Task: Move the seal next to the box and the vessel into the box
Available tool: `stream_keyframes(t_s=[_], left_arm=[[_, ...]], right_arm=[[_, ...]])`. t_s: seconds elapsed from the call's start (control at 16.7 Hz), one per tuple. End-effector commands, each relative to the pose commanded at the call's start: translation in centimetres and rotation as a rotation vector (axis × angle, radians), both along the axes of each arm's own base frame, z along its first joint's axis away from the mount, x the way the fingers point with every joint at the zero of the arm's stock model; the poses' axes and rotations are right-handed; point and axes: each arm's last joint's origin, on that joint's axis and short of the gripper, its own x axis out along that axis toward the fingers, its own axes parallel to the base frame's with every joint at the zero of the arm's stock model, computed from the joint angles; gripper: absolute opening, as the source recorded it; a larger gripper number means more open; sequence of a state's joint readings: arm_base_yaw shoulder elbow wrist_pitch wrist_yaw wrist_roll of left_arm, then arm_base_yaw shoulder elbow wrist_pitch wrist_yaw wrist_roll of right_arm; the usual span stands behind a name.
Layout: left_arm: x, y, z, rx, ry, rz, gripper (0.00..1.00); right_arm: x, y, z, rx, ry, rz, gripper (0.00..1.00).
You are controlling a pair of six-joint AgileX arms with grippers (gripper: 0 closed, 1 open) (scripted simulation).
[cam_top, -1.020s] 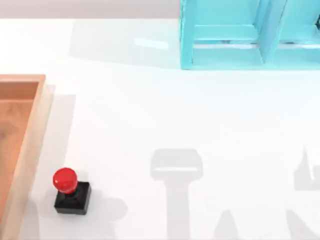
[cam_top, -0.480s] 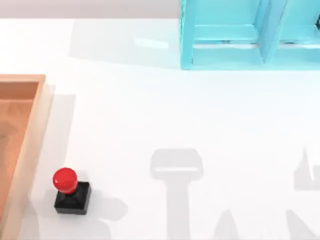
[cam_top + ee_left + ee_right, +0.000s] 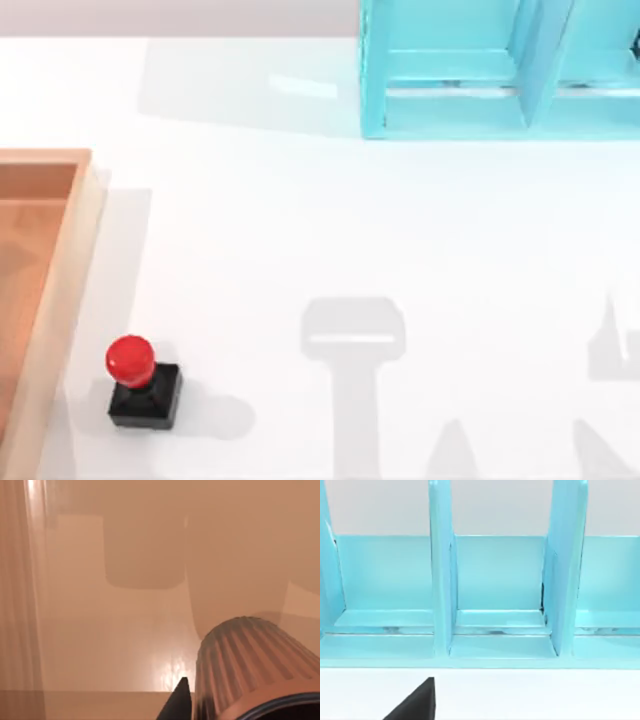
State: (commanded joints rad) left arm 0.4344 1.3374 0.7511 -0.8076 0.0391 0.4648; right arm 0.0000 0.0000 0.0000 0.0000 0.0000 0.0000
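Close beside left tool's finger (image 3: 177,702): vessel (image 3: 250,667).

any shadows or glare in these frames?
Top view: grey arm-shaped shadows on the table, one beside the seal. Left wrist view: bright glare on the box floor beside the vessel, soft shadow above. Right wrist view: evenly lit shelf.

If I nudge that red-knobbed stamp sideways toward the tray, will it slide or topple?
The stamp stands upright on a flat square black base, so a low push on the block would probably slide it across the smooth white table. Its round red knob sits high and looks glossy, so a push there may tip it, and fingers might slip off.
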Motion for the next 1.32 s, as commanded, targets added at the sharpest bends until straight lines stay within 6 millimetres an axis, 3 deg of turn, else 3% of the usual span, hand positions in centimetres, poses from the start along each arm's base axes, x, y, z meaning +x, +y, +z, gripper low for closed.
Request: stream_keyframes(t_s=[0.24,1.02,1.32], left_arm=[[0.02,-0.02,-0.07,-0.001,0.001,0.0,0.0],[0.02,-0.02,-0.07,-0.001,0.001,0.0,0.98],[0.02,-0.02,-0.07,-0.001,0.001,0.0,1.0]], right_arm=[[0.0,0.0,0.0,0.0,0.0,0.0,1.0],[0.0,0.0,0.0,0.0,0.0,0.0,1.0],[0.0,0.0,0.0,0.0,0.0,0.0,1.0]])
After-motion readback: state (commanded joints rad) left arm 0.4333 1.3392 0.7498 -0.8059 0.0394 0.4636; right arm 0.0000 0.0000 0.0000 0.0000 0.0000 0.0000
